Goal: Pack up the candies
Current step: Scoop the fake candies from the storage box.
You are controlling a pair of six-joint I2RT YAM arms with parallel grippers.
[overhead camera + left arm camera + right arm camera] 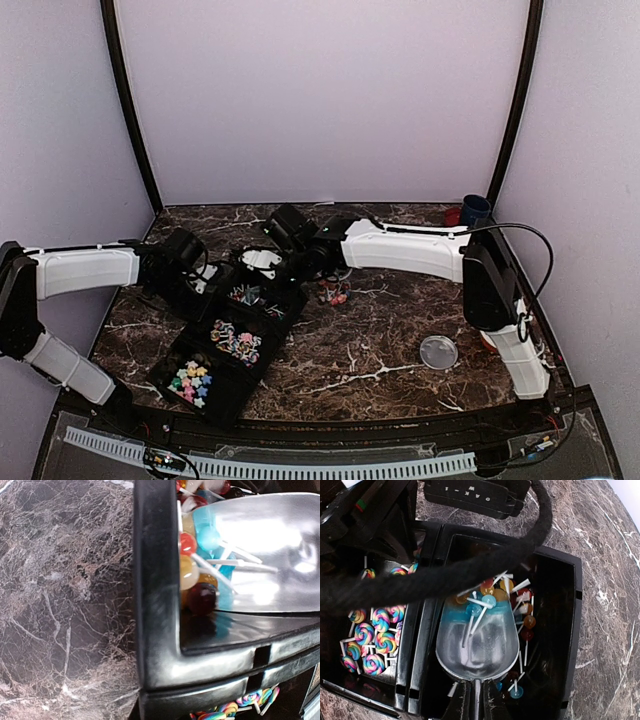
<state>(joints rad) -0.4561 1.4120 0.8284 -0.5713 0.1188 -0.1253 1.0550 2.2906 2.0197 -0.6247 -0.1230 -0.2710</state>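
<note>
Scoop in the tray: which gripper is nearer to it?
Right. The right gripper holds the scoop by its handle; the left gripper holds the tray's edge, off the scoop.

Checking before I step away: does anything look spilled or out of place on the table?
Possibly: a small reddish cluster of candies lies on the table beside the tray, outside its compartments; whether loose or in a container is unclear.

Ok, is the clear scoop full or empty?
Nearly empty: the scoop holds just a few stick candies at its front edge; the rest is bare.
</note>
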